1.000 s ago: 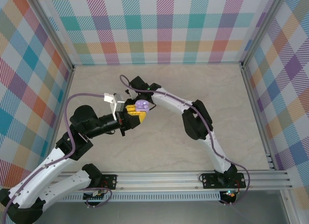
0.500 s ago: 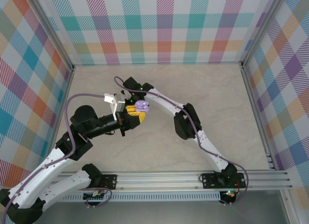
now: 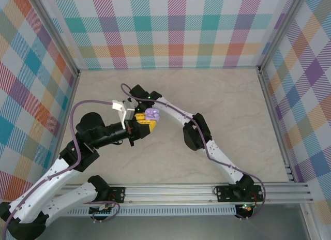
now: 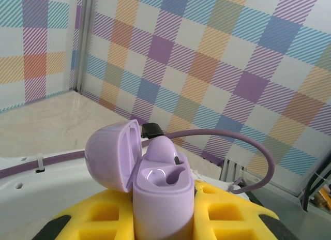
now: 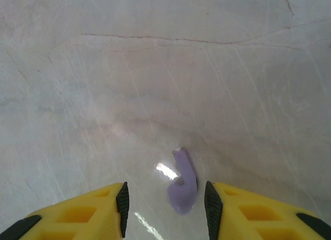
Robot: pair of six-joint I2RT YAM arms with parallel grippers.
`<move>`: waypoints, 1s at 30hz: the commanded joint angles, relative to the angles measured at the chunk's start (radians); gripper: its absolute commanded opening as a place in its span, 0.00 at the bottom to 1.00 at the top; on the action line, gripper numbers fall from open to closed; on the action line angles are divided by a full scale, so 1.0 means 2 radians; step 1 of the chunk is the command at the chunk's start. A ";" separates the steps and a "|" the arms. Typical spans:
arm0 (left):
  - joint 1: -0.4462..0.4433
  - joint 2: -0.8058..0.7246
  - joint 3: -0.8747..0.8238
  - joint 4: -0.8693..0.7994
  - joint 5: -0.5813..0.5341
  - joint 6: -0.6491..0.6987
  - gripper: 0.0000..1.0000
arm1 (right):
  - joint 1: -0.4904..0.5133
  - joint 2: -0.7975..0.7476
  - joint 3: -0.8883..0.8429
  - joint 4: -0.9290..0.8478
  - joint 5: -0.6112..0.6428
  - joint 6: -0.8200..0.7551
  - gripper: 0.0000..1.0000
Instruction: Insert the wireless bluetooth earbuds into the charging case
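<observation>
Pale marbled bench (image 5: 103,69), purple earbud (image 5: 183,188) lying flat on it, lined up between the half-open jaws of the right gripper (image 5: 165,205), stem pointing away from them. The left gripper (image 3: 143,122) has its jaws clamped on the open charging case (image 4: 163,193).

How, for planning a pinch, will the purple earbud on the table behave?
Smooth and rounded, the earbud may slip from a pinch. Tiny, so probably light; a nudge could skid it across the polished-looking table.

Lilac charging case (image 4: 164,209); lilac earbud (image 5: 184,191); yellow right end effector (image 5: 165,206); beige marbled table (image 5: 155,69); pastel plaid walls (image 3: 170,33).
</observation>
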 commanded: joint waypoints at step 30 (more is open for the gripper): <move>-0.010 -0.011 0.016 -0.002 -0.009 0.009 0.00 | 0.019 0.014 -0.015 -0.115 0.175 -0.058 0.19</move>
